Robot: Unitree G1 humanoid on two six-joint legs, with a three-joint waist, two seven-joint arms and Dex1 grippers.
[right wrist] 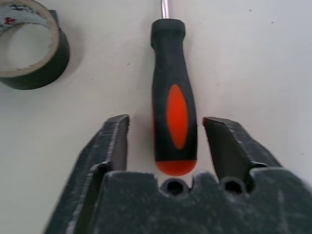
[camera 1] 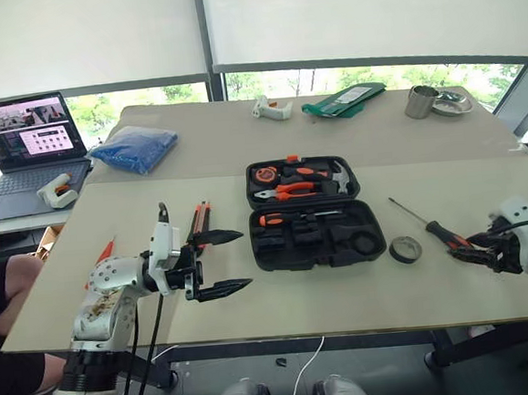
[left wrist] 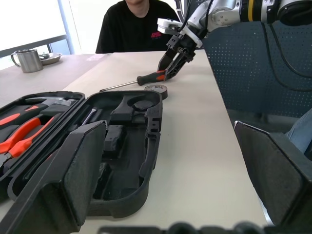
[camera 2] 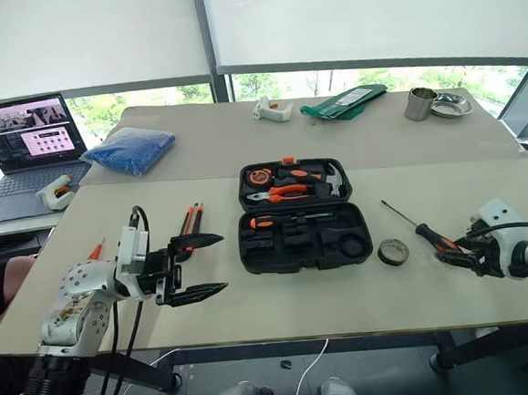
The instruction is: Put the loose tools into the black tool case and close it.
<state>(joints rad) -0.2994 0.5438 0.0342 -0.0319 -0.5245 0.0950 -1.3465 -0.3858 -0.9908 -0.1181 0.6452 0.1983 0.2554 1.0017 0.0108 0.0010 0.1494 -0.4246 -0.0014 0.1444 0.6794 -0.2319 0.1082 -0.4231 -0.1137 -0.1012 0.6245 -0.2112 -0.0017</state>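
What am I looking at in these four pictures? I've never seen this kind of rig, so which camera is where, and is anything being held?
This is a two-armed humanoid robot at a table. Two pictures come from its head, looking down over both arms. The other two come from cameras on each wrist, looking along that gripper's black fingers.

In the middle lies the black tool case, open, with pliers and other tools in it. To its right lie a dark tape roll and a screwdriver. Two more tools lie on the left. A laptop and a blue bag sit further back.

The left gripper hangs open and empty. The right gripper has its fingers on either side of the screwdriver handle, with gaps on both sides, so nothing is gripped yet. A person sits across the table.
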